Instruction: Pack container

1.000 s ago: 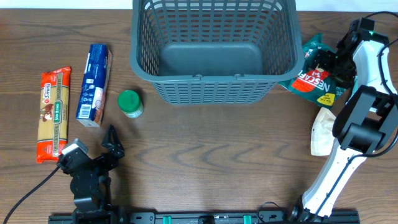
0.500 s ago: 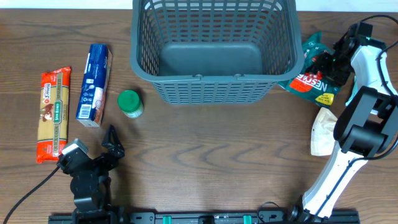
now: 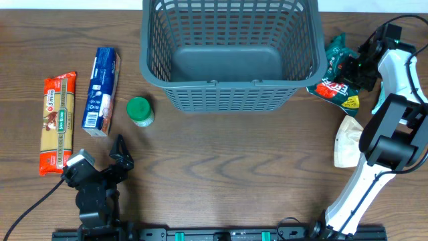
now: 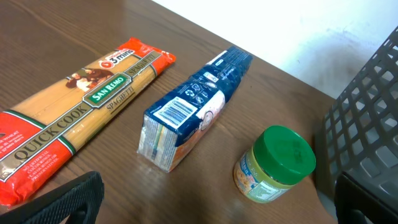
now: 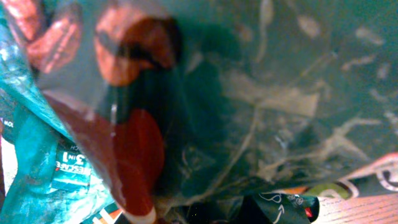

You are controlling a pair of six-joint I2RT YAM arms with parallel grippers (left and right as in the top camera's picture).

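Note:
The container (image 3: 221, 84), a big dark grey lattice basket, stands empty at the back centre; its wall (image 4: 367, 118) shows at the right of the left wrist view. Right of it lies a teal and red Nescafe bag (image 3: 336, 88). My right gripper (image 3: 352, 65) is shut on the bag's upper part, and the crumpled bag (image 5: 186, 93) fills the right wrist view and hides the jaws. My left gripper (image 3: 121, 151) rests open near the front left, with nothing between its fingers (image 4: 62, 199).
Left of the basket lie a spaghetti pack (image 3: 58, 120), a blue carton (image 3: 101, 90) and a green-lidded jar (image 3: 140, 111); all three also show in the left wrist view. A cream paper bag (image 3: 349, 140) lies in front of the Nescafe bag, beside the right arm.
My right gripper has closed on the Nescafe bag, which has bunched up and drawn slightly right, away from the basket. The left arm has not moved.

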